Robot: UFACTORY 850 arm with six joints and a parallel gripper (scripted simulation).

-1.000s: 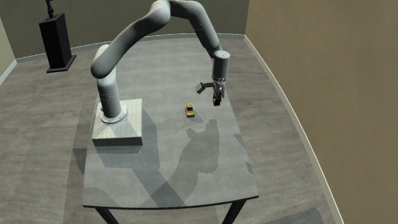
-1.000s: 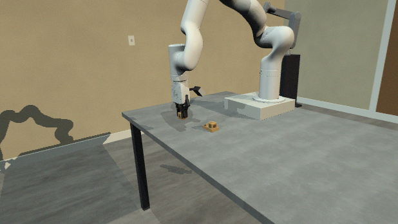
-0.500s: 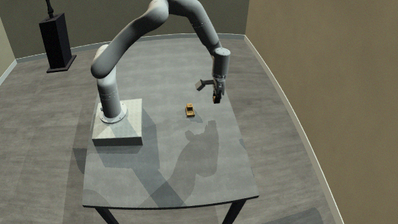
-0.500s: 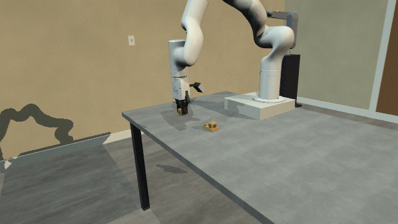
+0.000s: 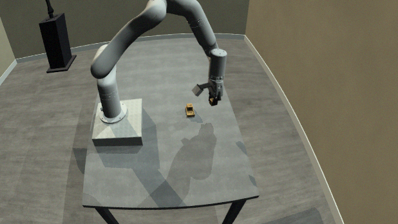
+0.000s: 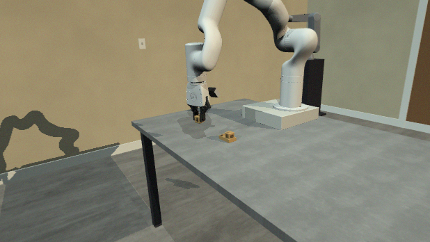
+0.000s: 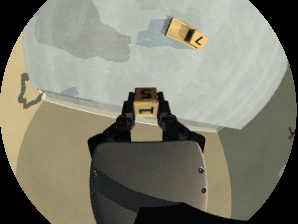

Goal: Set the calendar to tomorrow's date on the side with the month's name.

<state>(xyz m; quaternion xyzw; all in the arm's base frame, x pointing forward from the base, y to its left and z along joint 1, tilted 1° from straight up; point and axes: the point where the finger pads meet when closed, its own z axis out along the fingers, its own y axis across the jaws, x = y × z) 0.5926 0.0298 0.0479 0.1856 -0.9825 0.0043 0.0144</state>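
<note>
Table (image 5: 206,167): tray (image 5: 190,110) long axis across the direction to base; hand (image 5: 213,102) grips cube (image 7: 145,104).

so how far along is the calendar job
Midway. Done: one cube is out of the tray, shut in the hand and held above the table near its edge. The other cube sits in the tray. Left: set the held cube back beside it with tomorrow's digit upright, then release.

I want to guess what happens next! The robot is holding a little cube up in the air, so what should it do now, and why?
Probably carry the cube back over the tray and lower it in. The gripper is shut on it above the table near the far edge, away from the tray, which has only one cube in it.
</note>
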